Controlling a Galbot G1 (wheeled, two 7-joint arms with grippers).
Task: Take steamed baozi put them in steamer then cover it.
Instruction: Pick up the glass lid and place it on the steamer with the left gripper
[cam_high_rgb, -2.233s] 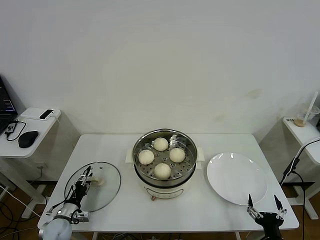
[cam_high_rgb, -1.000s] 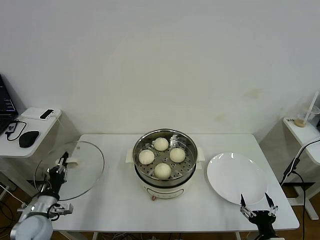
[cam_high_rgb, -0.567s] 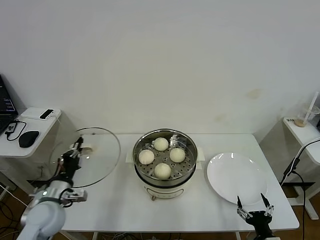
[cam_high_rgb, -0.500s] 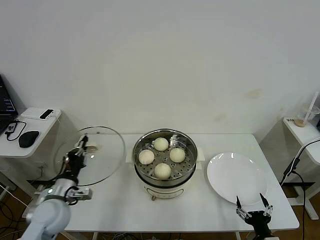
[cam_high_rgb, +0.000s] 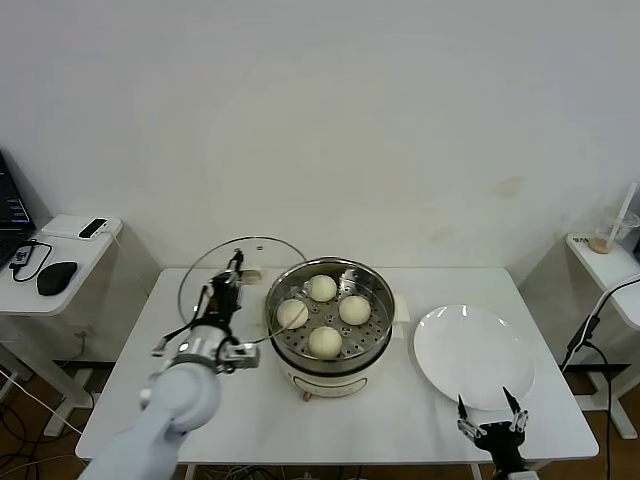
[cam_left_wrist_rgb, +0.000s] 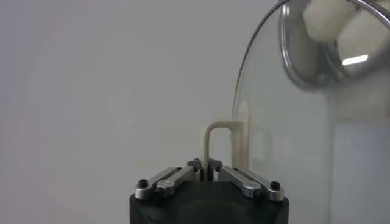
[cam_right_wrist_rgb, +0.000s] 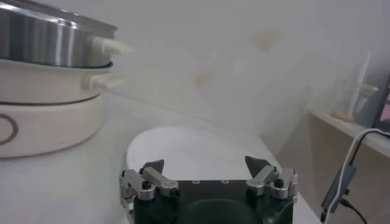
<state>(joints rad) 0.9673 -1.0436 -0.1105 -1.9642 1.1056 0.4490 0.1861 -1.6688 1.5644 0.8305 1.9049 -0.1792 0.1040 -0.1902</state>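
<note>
Cover hung tilted in left hand, pinched by its handle just beside steamer. Four baozi sat in steamer's tray, past the hand. Right hand idled w/ fingers wide at worktop edge, plate just beyond.

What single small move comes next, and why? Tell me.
Probably carry the cover a little farther right until it is centred over the steamer. The left end effector is shut on its handle and holds it raised and tilted, just left of the pot. All four steamed baozi already sit inside.
</note>
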